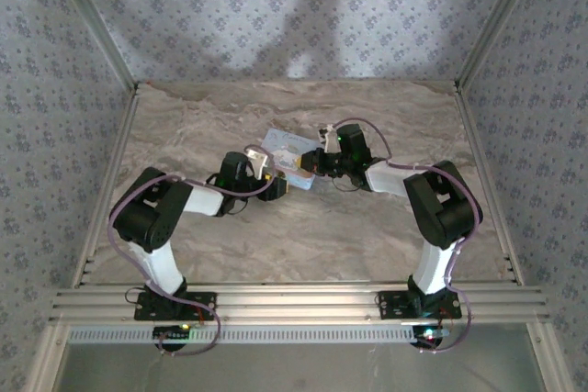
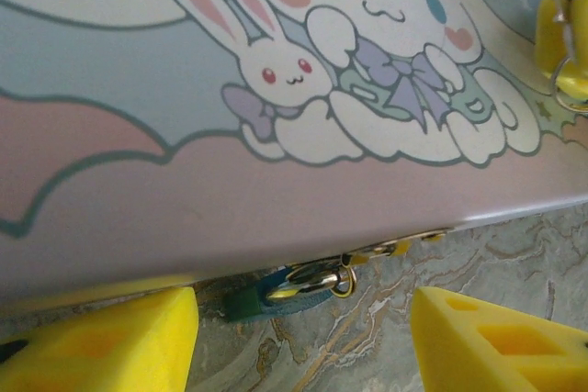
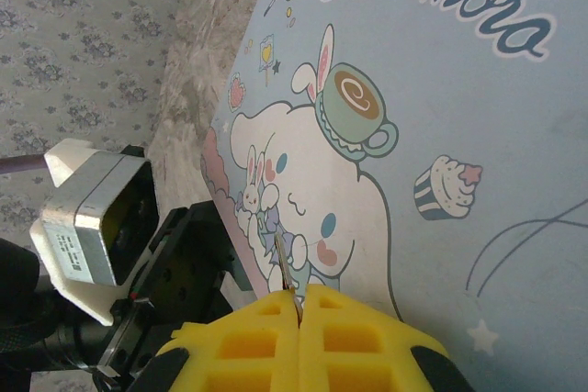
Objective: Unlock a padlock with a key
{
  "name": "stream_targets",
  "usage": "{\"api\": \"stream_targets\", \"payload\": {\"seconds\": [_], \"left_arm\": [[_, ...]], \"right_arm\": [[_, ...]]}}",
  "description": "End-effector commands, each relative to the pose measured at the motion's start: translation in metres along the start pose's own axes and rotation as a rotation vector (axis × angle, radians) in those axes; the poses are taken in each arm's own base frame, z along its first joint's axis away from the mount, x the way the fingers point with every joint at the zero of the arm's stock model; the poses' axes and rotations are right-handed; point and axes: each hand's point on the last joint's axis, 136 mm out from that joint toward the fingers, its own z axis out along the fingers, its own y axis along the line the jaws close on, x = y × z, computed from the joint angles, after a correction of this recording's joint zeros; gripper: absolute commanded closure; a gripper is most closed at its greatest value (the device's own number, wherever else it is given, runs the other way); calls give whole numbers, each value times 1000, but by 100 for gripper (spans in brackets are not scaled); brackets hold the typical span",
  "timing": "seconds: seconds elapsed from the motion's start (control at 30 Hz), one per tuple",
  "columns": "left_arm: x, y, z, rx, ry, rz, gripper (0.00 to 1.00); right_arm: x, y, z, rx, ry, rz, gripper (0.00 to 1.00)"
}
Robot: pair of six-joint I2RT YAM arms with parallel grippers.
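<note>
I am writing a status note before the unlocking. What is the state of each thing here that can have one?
tin: lid shut, lying flat.
padlock: hanging at the tin's front edge, shackle looks closed, no key in it.
key: held over the tin, not inserted.
right gripper: jaws shut on the key.
left gripper: jaws open, one each side of the padlock.

Pale blue and pink tin (image 2: 184, 172) printed with white cartoon dog and rabbit, padlock (image 2: 262, 296) coloured dark teal with silvery shackle, key (image 3: 283, 263) in dull metal, left gripper (image 2: 303, 328) and right gripper (image 3: 298, 305) padded bright yellow, table (image 1: 367, 236) veined beige-grey, walls (image 1: 276, 16) papered in grey-blue floral.
</note>
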Motion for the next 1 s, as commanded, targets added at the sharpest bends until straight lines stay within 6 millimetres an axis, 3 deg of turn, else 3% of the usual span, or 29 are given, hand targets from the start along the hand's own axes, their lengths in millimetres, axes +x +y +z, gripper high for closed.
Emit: {"api": "stream_targets", "payload": {"seconds": [0.0,0.6,0.97], "left_arm": [[-13,-7,6,22,-35,38,39],[-9,-22,16,64,-19,34,53],[-10,-13,18,16,-34,-23,57]], "right_arm": [[29,-24,0,75,82,77,100],[29,-22,1,73,80,76,100],[32,-22,1,71,83,79,100]]}}
